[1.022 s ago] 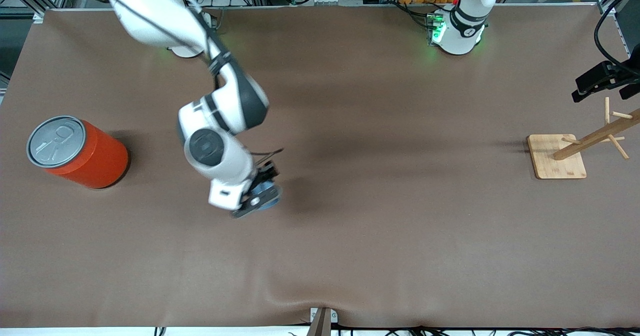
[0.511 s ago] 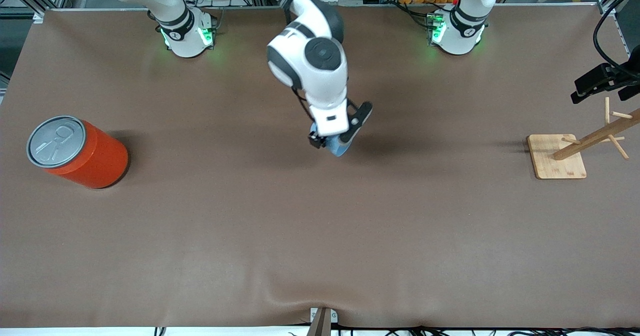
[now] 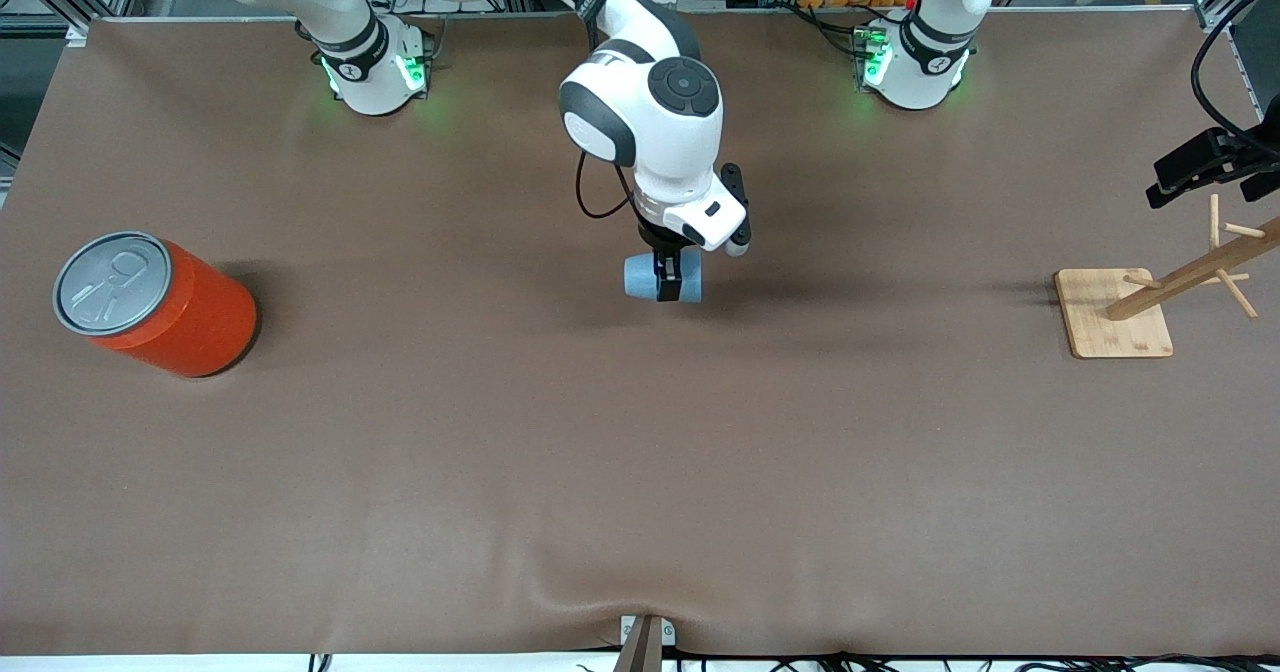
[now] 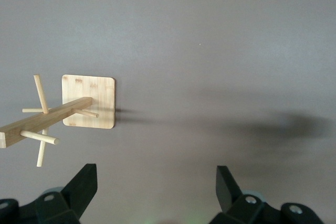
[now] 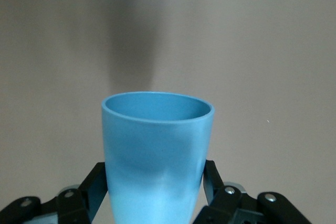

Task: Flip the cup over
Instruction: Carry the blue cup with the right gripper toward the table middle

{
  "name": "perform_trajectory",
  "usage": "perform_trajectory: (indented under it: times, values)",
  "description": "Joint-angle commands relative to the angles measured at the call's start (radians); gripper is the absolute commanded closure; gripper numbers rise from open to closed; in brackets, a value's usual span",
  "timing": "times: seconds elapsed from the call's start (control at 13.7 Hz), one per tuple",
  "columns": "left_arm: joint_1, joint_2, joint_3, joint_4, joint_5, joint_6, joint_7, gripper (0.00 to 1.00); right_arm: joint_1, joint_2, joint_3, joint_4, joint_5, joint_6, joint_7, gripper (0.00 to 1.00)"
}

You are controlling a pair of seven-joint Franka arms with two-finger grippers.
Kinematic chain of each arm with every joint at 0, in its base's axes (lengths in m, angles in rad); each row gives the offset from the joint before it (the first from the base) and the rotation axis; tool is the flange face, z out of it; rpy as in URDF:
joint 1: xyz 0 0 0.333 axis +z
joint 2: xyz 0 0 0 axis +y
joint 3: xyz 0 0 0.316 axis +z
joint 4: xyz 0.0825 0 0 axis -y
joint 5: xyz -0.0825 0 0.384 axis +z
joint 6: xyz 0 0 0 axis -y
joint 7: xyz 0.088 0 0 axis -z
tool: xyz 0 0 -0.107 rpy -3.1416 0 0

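The light-blue cup (image 3: 640, 277) is held in my right gripper (image 3: 668, 277) over the middle of the table, lying on its side in the grip. In the right wrist view the cup (image 5: 157, 145) fills the space between the black fingers (image 5: 94, 187), with its open rim pointing away from the wrist. My right gripper (image 5: 156, 195) is shut on the cup's lower body. My left gripper (image 3: 1205, 164) waits high over the left arm's end of the table, and in its wrist view my left gripper (image 4: 156, 190) is open and empty.
A large orange can (image 3: 155, 302) with a silver top stands at the right arm's end. A wooden peg rack (image 3: 1115, 324) on a square base stands at the left arm's end, also seen in the left wrist view (image 4: 88, 101). Brown mat covers the table.
My right arm has carried the cup from a spot nearer the front camera to over the table's middle, and the wrist has turned so the cup now lies sideways. The left arm has not moved.
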State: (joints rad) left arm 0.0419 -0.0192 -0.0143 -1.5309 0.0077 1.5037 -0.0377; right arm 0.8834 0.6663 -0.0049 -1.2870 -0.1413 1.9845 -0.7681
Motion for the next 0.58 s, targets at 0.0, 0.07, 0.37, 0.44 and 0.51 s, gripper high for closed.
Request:
perform_trajectory:
  times: [0.0, 0.07, 0.37, 0.44, 0.51]
  values:
    - [0.007, 0.007, -0.001, 0.006, -0.008, -0.002, 0.015, 0.00, 0.043, 0.006, -0.010, -0.061, -0.018, 0.063, -0.069, 0.88]
    - [0.007, 0.011, -0.001, 0.006, -0.008, -0.002, 0.015, 0.00, 0.063, 0.007, -0.010, -0.110, -0.018, 0.106, -0.068, 0.89]
    - [0.006, 0.021, -0.001, 0.002, -0.008, -0.003, 0.016, 0.00, 0.091, 0.006, -0.010, -0.196, -0.020, 0.161, -0.060, 0.92]
    - [0.004, 0.030, -0.003, 0.002, -0.008, -0.005, 0.018, 0.00, 0.097, 0.007, -0.010, -0.206, -0.020, 0.189, -0.059, 0.92]
    - [0.001, 0.039, -0.004, 0.002, -0.009, -0.005, 0.018, 0.00, 0.101, 0.013, -0.010, -0.213, -0.020, 0.216, -0.056, 0.92]
